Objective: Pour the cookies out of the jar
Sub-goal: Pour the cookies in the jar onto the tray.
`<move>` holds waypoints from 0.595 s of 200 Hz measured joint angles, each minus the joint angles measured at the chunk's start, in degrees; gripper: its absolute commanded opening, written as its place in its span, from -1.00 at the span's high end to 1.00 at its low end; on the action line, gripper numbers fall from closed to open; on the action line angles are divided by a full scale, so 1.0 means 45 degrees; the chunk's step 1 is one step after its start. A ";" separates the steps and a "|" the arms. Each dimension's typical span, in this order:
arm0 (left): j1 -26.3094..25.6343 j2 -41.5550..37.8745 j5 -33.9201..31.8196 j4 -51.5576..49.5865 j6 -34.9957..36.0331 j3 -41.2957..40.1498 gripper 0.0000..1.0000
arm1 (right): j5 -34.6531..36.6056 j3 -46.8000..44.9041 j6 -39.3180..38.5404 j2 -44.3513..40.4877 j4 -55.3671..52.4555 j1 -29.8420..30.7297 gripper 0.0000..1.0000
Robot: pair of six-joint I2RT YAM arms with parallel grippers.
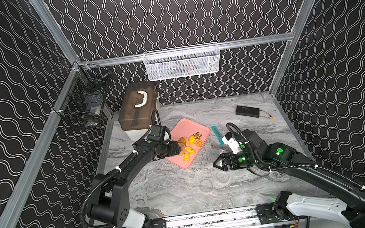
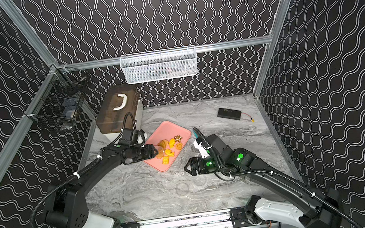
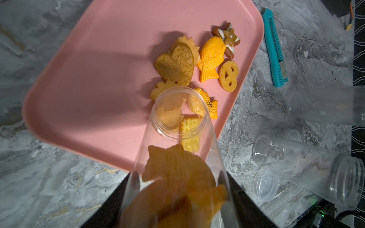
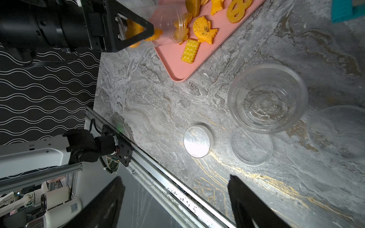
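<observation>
My left gripper (image 1: 177, 150) (image 3: 177, 207) is shut on a clear plastic jar (image 3: 177, 126) (image 4: 166, 25). The jar is tipped with its open mouth low over the pink tray (image 1: 185, 126) (image 3: 98, 79). Several cookies (image 1: 191, 146) (image 2: 170, 149) lie on the tray by the mouth: a brown heart (image 3: 175, 63), an orange fish (image 3: 210, 59), a star (image 3: 227, 39) and a rectangle (image 4: 190, 51). A few orange cookies (image 3: 177, 177) are still inside the jar. My right gripper (image 1: 217, 164) (image 4: 174, 177) hovers open and empty over the table, to the right of the tray.
Other clear jars (image 3: 316, 167) (image 4: 266, 98) and loose clear lids (image 4: 197, 141) (image 4: 250, 146) lie on the marble table near my right gripper. A teal box cutter (image 1: 217, 135) lies beside the tray. A brown-lidded box (image 1: 138, 106) stands back left, a black pack (image 1: 247, 111) back right.
</observation>
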 measured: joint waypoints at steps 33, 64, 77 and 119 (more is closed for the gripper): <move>0.0432 -0.0374 0.0661 0.0379 -0.0146 -0.0238 0.29 | 0.0019 -0.0005 -0.0024 -0.0214 0.0010 0.0000 -0.71; 0.0787 -0.0602 0.1467 0.0869 -0.0510 -0.0457 0.30 | 0.0010 -0.0151 -0.0015 -0.0228 0.0005 0.0000 -0.71; 0.1064 -0.0573 0.1462 0.0933 -0.0806 -0.0505 0.29 | 0.0000 -0.0160 -0.0010 -0.0175 0.0015 0.0000 -0.71; 0.1122 -0.0379 0.1705 0.0899 -0.0685 -0.0117 0.28 | 0.0000 -0.0160 0.0024 -0.0107 0.0019 0.0000 -0.70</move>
